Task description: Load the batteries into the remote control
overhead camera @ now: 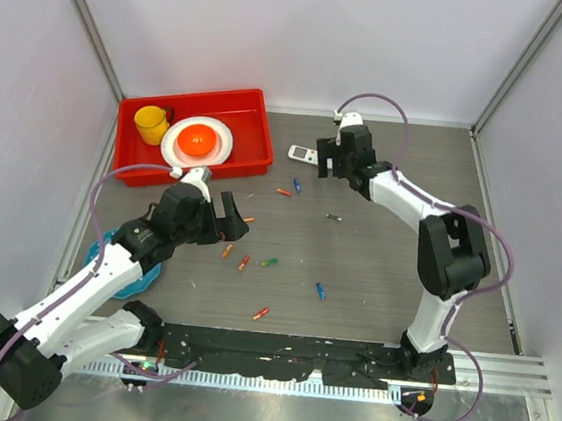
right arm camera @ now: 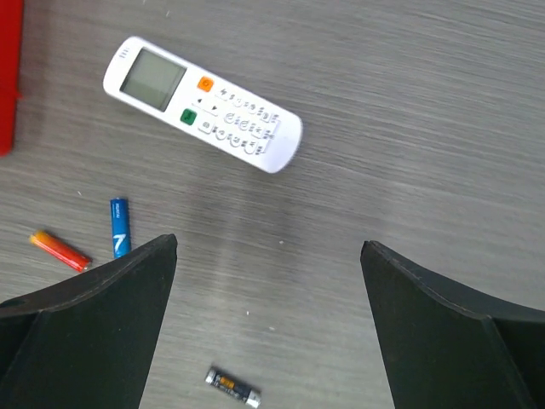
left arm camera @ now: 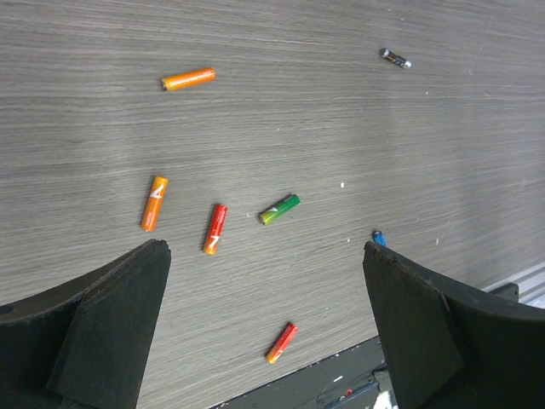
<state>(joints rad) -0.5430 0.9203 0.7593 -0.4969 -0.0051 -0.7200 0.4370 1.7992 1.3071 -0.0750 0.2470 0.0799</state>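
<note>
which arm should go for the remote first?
Right. Its gripper hangs beside the remote control, jaws open, and the right wrist view shows the remote face up just ahead. The left gripper, also open, sits over loose batteries, better placed for those.

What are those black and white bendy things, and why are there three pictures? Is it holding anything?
Those are two robot arms fixed to a table. One picture looks down from above. The other two come from little cameras on each arm's wrist, so you see the black fingers at the bottom corners.

The left pincer is open and holds nothing. Under it lie small batteries: an orange one, a red one and a green one.

The right pincer is open and empty too. It hangs near the white remote, which lies buttons up. A blue battery lies nearby.

At the back sits a red tray with a yellow cup and a white plate.
</note>
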